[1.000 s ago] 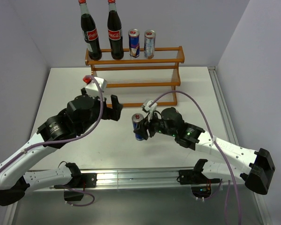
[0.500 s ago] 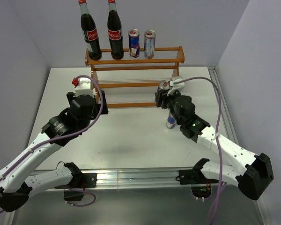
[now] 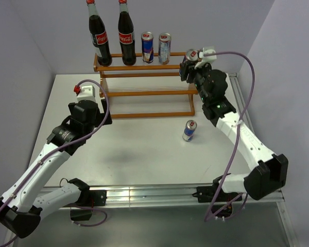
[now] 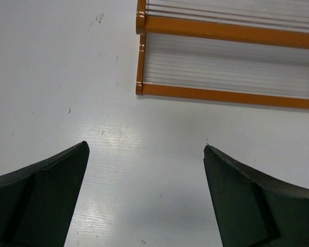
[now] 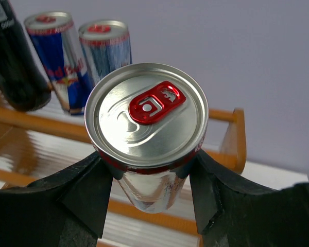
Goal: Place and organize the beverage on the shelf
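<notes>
Left gripper (image 4: 145, 149): jaws spread wide with nothing between them. It hangs over bare table (image 3: 144, 154) just in front of the left front corner of the shelf (image 3: 144, 93), in the far-left part of the tabletop.

The shelf stands along the far edge, with three stepped tiers.

Top tier, from its left end:
- first cola bottle (image 3: 99, 38), upright with a red cap
- second cola bottle (image 3: 126, 37), upright, just beside the first
- blue can (image 3: 147, 47), upright, near the second bottle
- paler can (image 3: 165, 48), upright, just beside the blue one

The middle and lowest tiers show only slats.

Loose can (image 3: 189, 130): upright on the table, in front of the shelf's right end and well apart from it, toward the right edge.

Right gripper (image 5: 148, 164): clamped on a fourth can (image 5: 147, 110), with a finger on each side just under the rim and the red tab facing up. The can is upright in the air just in front of the right end of the top tier, toward the far-right corner.
</notes>
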Available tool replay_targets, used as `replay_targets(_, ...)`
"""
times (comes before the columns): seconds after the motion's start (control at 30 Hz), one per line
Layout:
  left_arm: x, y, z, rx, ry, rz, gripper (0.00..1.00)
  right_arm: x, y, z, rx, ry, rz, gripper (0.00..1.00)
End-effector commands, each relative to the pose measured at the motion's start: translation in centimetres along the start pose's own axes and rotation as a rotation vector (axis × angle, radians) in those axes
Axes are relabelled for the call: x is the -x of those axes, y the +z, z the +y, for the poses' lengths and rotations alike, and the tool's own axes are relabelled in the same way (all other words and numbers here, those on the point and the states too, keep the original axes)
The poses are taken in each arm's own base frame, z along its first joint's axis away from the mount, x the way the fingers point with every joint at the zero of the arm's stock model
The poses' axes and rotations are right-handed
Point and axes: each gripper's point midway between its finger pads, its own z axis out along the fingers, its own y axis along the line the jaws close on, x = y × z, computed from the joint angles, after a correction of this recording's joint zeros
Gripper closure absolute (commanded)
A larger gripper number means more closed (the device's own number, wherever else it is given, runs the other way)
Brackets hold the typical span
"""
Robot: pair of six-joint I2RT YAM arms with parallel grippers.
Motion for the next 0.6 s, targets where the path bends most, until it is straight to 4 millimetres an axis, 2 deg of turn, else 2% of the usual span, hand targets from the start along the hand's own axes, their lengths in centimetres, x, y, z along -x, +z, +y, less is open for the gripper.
replay_targets(0.0,0.0,0.7,-0.9,-0.093,-0.019,0.008,0.00,8.0,1.9,-0.2,0.044,-0.040,-0.186,1.00)
replay_targets(0.03,-0.1,0.8,-0.7,-0.095,-0.023,0.009,0.00,7.1,3.0,-0.5,0.043,-0.047,-0.164,1.00)
replay_targets(0.1,-0.2,1.3,-0.2,-0.079,-0.030,0.022,0.01,8.1,3.8,-0.8,0.042,-0.059,-0.182,1.00)
replay_targets(0.17,-0.1,1.4,0.0,-0.078,-0.037,0.023,0.00,7.1,5.1,-0.9,0.056,-0.080,-0.158,1.00)
replay_targets(0.2,-0.1,1.4,-0.1,-0.084,-0.039,0.024,0.01,7.9,5.4,-0.8,0.065,-0.083,-0.167,1.00)
replay_targets(0.23,-0.2,1.5,-0.1,-0.088,-0.045,0.030,0.01,7.1,6.3,-1.1,0.066,-0.088,-0.146,1.00)
replay_targets(0.37,-0.1,1.6,0.0,-0.093,-0.052,0.030,0.00,7.1,7.6,-1.2,0.092,-0.096,-0.141,1.00)
replay_targets(0.57,-0.2,1.8,0.2,-0.091,-0.059,0.035,0.01,4.8,9.5,-1.0,0.128,-0.102,-0.102,1.00)
